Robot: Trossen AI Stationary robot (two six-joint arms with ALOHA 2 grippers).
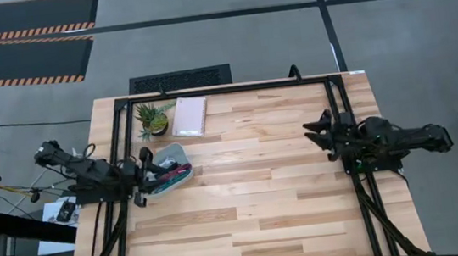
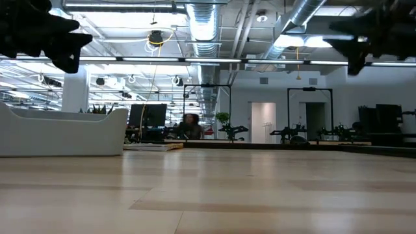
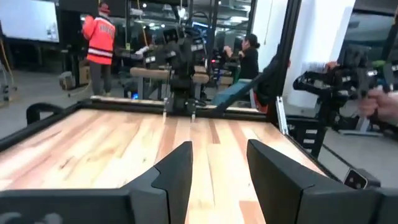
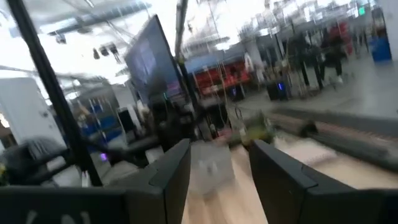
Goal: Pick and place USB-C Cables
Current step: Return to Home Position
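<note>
The pale translucent tray [image 1: 179,156] stands on the left part of the table, with a magenta cable bundle [image 1: 169,182], a teal one [image 1: 171,171] and a black one [image 1: 161,163] lying in it. I see a white bundle there too. My left gripper [image 1: 143,178] hovers open and empty at the tray's left end, raised above it [image 2: 45,32]; its fingers [image 3: 177,171] frame bare table. My right gripper [image 1: 311,134] is open and empty, raised over the table's right part [image 2: 370,32], its fingers [image 4: 174,171] facing the tray [image 4: 211,168].
A white flat notebook [image 1: 189,115] and a small potted plant [image 1: 153,117] sit at the far edge beside the tray. A black frame [image 1: 225,90] runs along the table's far, left and right sides. Bare wood [image 1: 253,194] lies between the arms. People stand in the room beyond [image 3: 99,37].
</note>
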